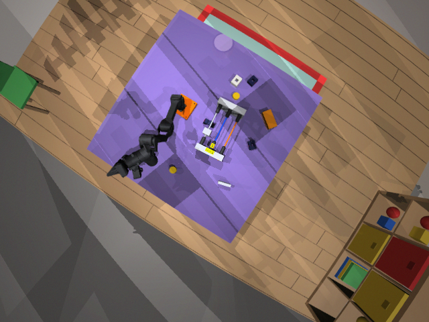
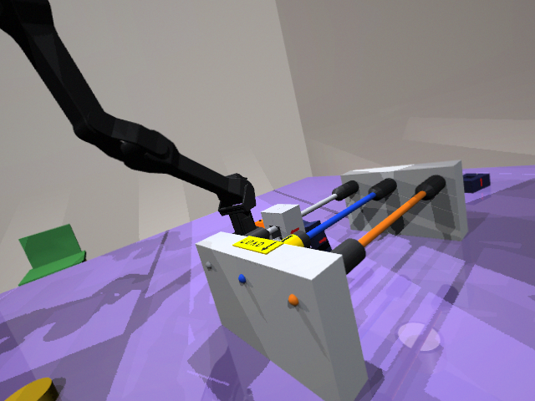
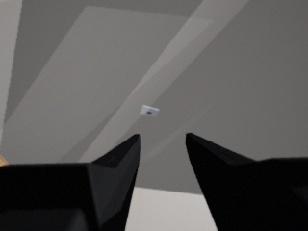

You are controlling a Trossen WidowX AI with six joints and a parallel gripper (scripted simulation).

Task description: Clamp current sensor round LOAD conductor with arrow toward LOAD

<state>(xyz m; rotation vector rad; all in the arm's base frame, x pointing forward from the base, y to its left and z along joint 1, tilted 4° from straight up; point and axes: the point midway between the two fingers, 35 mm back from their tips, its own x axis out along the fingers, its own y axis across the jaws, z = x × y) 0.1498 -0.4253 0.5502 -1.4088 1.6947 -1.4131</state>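
Jaws part open, empty, aimed at bare wall. Sensor (image 2: pixel 282 219) sits mid-counter (image 1: pixel 214 221) on the grey conductor (image 2: pixel 318 204), arm (image 2: pixel 142 149) not hiding it; arrow unreadable, latch unclear.

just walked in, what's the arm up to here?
The arm's gripper is open and empty, out by the table edge and facing away from the conductor fixture. A grey conductor, a blue one and an orange one run between its two blocks. A white box sits by the grey conductor; I can't tell if it's clamped on. Nothing is being handled.
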